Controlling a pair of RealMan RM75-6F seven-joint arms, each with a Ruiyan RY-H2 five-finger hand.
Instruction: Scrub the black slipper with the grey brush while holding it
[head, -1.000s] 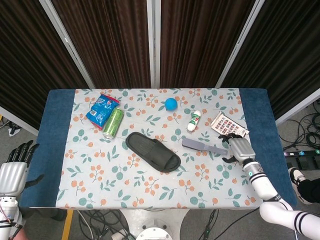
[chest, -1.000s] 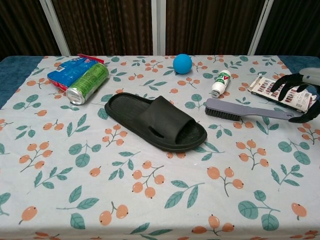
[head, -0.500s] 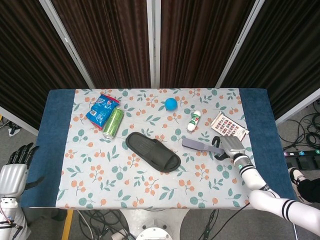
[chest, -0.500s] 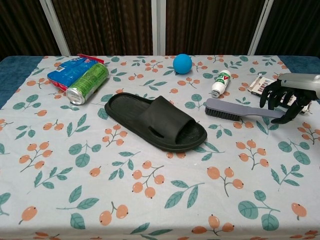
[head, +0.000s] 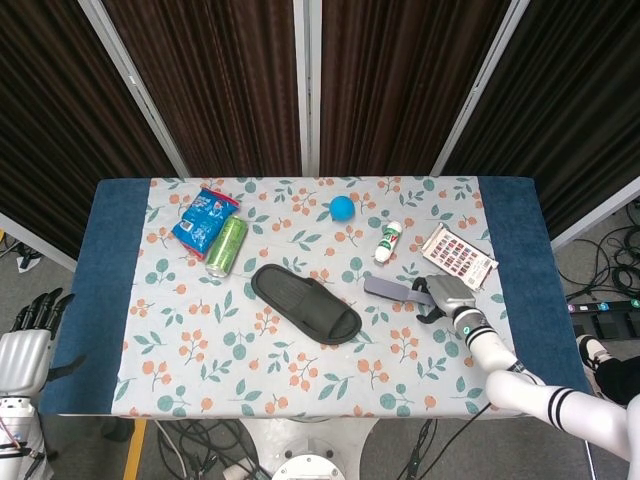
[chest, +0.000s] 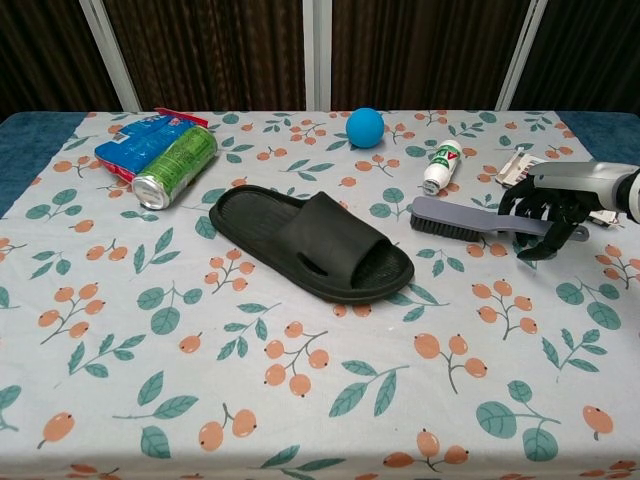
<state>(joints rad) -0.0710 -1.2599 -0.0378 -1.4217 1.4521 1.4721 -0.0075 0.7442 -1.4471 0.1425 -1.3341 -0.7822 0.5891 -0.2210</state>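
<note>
Grey brush (chest: 470, 220) lies with its handle under the right hand (chest: 545, 205).

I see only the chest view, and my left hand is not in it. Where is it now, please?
Observer: In the head view the left hand hangs off the table, beside its left edge, fingers apart, holding nothing.
Operator: Does something lie between it and the slipper?
Observer: The green can and blue packet lie further back than the black slipper, off the straight line from that hand.
</note>
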